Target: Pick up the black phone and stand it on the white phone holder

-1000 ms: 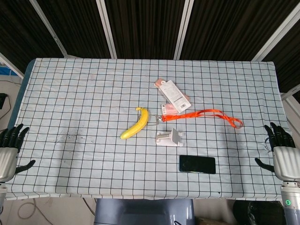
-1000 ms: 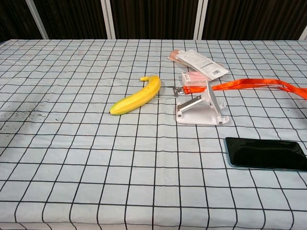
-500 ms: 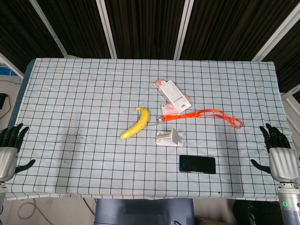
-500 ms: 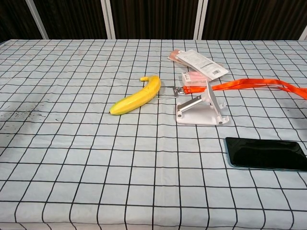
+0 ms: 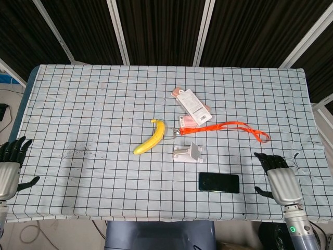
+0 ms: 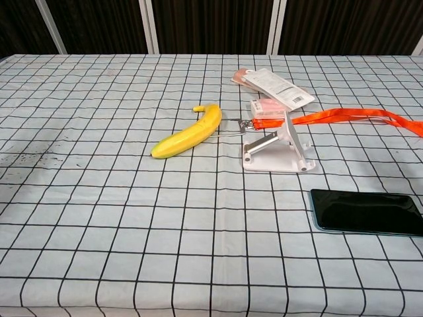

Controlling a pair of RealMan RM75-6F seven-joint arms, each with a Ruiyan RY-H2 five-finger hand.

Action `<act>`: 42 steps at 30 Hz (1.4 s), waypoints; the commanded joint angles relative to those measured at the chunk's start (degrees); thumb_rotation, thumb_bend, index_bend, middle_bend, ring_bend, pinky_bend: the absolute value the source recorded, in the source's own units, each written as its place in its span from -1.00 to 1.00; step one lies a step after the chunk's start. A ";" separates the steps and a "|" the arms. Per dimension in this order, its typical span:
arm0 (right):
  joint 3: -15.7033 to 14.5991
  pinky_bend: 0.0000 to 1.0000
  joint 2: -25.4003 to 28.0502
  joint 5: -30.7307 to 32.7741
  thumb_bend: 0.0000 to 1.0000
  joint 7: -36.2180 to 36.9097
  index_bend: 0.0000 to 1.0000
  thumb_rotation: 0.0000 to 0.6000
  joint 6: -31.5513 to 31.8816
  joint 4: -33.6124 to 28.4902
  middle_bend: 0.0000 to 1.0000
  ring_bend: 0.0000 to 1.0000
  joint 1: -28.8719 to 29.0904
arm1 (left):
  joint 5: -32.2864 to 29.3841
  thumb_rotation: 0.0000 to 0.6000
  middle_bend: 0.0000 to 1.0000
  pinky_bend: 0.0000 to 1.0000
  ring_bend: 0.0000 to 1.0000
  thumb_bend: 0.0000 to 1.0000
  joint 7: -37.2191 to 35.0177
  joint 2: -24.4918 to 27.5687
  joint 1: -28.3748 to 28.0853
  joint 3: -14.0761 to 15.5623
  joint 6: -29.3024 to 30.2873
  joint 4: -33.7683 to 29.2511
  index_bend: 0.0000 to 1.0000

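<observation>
The black phone [image 5: 218, 183] lies flat near the table's front edge, also seen in the chest view [image 6: 367, 212]. Just behind it stands the white phone holder [image 5: 189, 153], its bracket upright [image 6: 278, 152]. My right hand [image 5: 280, 177] hovers over the cloth to the right of the phone, fingers apart and holding nothing. My left hand [image 5: 9, 165] stays off the table's left front corner, fingers spread and empty. Neither hand shows in the chest view.
A yellow banana [image 5: 151, 137] lies left of the holder. Behind it are a flat packaged item [image 5: 191, 104], a small pink box and an orange lanyard [image 5: 237, 128]. The checked tablecloth [image 5: 93, 104] covers the table.
My right hand has moved left from beyond the table's right edge to over the cloth, closer to the phone. The left hand and all objects stayed put.
</observation>
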 commanded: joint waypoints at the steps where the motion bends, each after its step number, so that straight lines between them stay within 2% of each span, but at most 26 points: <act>1: -1.27 -0.56 -2.98 1.31 -0.81 -4.59 -0.64 1.00 -3.16 -1.92 -0.52 -0.50 1.31 | 0.21 1.00 -1.00 -1.00 -1.00 -1.00 -0.11 0.07 0.02 0.06 0.13 -0.04 -1.00; 7: -1.88 -0.56 -7.37 3.57 -0.81 -9.91 -0.61 1.00 -5.38 -2.35 -0.49 -0.46 2.20 | 0.88 1.00 -1.00 -1.00 -1.00 -1.00 -0.46 0.03 0.06 0.21 0.58 0.21 -1.00; 26: -0.09 -0.56 -15.15 16.09 -0.68 -21.78 -0.58 1.00 -8.11 -1.87 -0.47 -0.46 4.62 | 0.67 1.00 -1.00 -1.00 -1.00 -1.00 -2.21 0.60 -0.31 0.33 -0.40 -0.35 -1.00; 42: 0.90 -0.56 -18.86 20.77 -0.59 -23.40 -0.51 1.00 -8.60 0.88 -0.44 -0.43 6.91 | 0.90 1.00 -1.00 -1.00 -1.00 -1.00 -2.65 0.54 -0.43 0.21 -0.11 0.01 -1.00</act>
